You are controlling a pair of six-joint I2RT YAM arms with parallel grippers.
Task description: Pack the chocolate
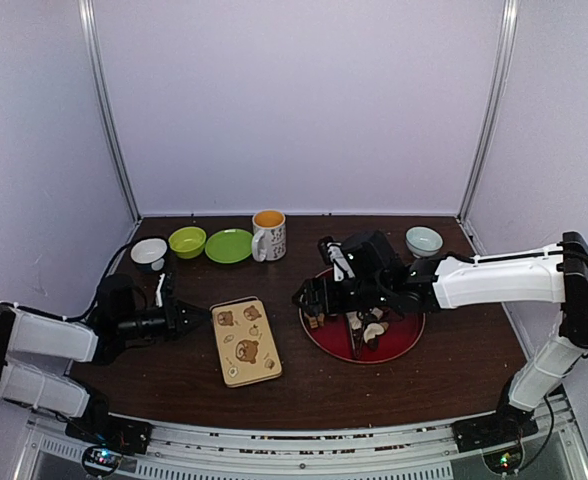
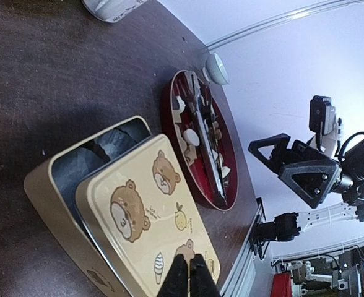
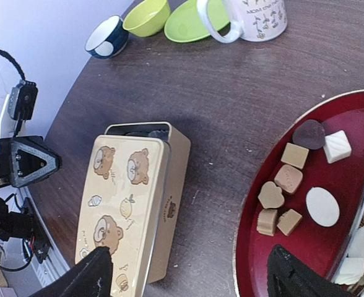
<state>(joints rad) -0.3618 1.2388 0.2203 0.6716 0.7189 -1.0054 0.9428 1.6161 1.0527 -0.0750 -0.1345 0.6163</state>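
The chocolate (image 3: pixel 287 179), tan, white and dark brown pieces, lies on a red round tray (image 3: pixel 355 179) right of centre (image 1: pixel 406 340). A cream bear-print tin (image 1: pixel 246 342) lies left of the tray. Its lid (image 2: pixel 145 204) is slid partly off, showing dark liners at the far end. My left gripper (image 1: pixel 200 322) is shut and empty, its tips (image 2: pixel 191 275) at the tin's far left corner over the lid. My right gripper (image 1: pixel 309 298) is wide open and empty (image 3: pixel 191 278). It hovers between the tin (image 3: pixel 129 192) and the tray's left rim.
Thin dark tongs (image 2: pixel 203 136) lie across the tray. At the back stand a printed mug (image 1: pixel 269 235), a green plate (image 1: pixel 229 246), a green bowl (image 1: pixel 187 241), a white and blue bowl (image 1: pixel 149 251) and a pale bowl (image 1: pixel 423 240).
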